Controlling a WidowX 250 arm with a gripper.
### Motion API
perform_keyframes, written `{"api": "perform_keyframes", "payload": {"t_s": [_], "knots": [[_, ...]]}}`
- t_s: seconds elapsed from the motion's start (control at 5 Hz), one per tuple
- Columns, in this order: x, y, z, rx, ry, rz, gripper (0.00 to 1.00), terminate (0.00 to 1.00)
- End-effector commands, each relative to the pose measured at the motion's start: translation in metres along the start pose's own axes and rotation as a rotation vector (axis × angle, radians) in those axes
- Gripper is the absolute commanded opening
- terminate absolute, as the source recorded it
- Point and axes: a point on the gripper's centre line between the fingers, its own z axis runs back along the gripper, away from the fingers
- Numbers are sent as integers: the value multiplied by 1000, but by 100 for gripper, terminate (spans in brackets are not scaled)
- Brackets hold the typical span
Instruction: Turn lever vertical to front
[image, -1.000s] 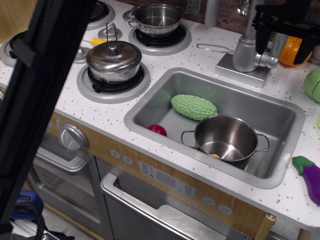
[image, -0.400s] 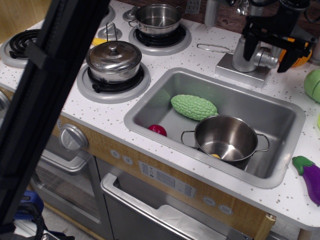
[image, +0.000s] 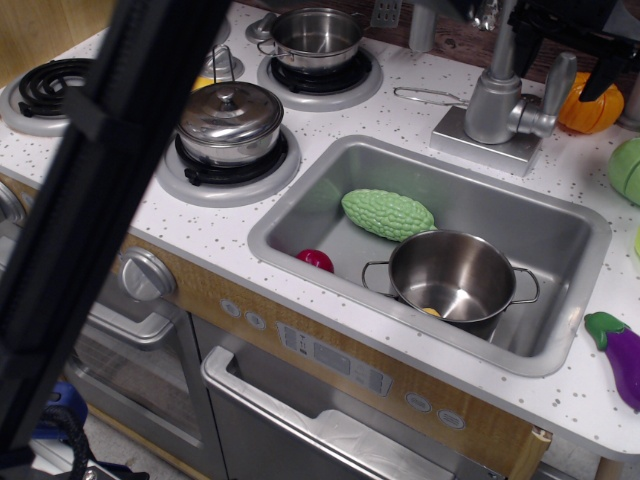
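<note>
Scene: toy kitchen counter, steel sink (image: 575, 225) in the middle, tap body (image: 494, 107) on its plinth behind the basin.
Lever (image: 555, 88): jointed to the right side of the tap body, its long axis close to upright, rounded end uppermost.
My gripper (image: 580, 30): at the top edge of the view, above and a little right of the lever, clear of it and holding nothing.
Jaws: mostly cut off by the frame; I cannot tell whether they are open or closed.
Key relation: the lever lies below and slightly left of me.
Judgement: the lever looks undone yet; swinging it frontward means descending first.
</note>
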Motion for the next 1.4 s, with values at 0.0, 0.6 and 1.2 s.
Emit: {"api": "perform_keyframes", "payload": {"t_s": [0.0, 0.6, 1.2], "knots": [[25, -13, 16, -43, -87, -11, 100, 0], [27, -16, 16, 2, -79, 18, 0, 0], [-7, -28, 30, 14, 28, 92, 0, 0]]}}
